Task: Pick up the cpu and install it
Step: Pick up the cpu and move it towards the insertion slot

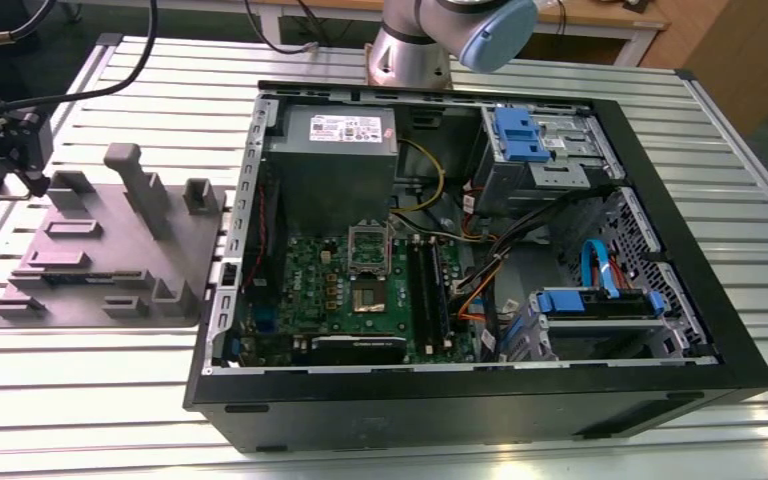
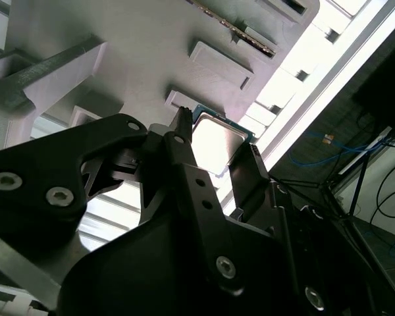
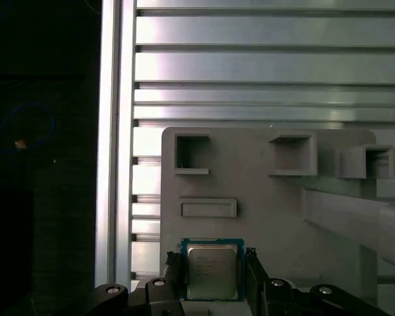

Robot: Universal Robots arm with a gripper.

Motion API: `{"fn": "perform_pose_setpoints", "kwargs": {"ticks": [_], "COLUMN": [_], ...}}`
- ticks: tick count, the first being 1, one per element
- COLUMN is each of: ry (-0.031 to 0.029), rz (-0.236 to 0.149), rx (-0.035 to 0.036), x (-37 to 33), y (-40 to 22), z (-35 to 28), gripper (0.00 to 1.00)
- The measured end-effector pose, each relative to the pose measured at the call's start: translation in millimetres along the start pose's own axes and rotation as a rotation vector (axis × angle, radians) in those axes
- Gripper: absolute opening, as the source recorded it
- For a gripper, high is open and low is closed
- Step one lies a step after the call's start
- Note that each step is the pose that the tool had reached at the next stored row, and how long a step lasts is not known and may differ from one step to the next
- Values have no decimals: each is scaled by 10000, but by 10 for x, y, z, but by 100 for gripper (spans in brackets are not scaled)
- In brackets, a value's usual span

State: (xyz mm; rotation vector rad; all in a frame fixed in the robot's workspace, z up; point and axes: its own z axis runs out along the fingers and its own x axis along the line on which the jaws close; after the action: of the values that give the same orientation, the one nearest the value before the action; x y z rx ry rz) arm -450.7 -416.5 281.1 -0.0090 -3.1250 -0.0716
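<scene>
the cpu, a thin square chip with a pale metal top and a narrow green rim, sits between the two black fingers of the gripper. in both wrist views one finger lies along each of two opposite edges of the chip and looks pressed against it, so the gripper is clenched on the cpu. i cannot tell whether the chip rests on the surface below or hangs just above it.

under and around the chip is the grey fixture plate, a flat moulded tray with shallow rectangular recesses, raised square pockets and upright posts. the cpu is at one edge of this plate, next to an empty shallow recess.

in the exterior view the gripper hangs at the far corner of the fixture plate on the exterior view's left. the plate lies on a table of aluminium slats, just beside an open black computer case that lies on its side. inside the case the green motherboard lies flat with its socket frame tilted up and open. a large grey box with a white label sits beyond the motherboard, and blue drive brackets are on the exterior view's right. the arm's base stands behind the case.
</scene>
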Motion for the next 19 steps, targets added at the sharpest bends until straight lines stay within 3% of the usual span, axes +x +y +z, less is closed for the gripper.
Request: {"fn": "perform_pose_setpoints", "kwargs": {"ticks": [19], "ry": [2], "rz": [0], "rx": [1], "x": [1], "y": [2], "z": [-50], "gripper": [47]}}
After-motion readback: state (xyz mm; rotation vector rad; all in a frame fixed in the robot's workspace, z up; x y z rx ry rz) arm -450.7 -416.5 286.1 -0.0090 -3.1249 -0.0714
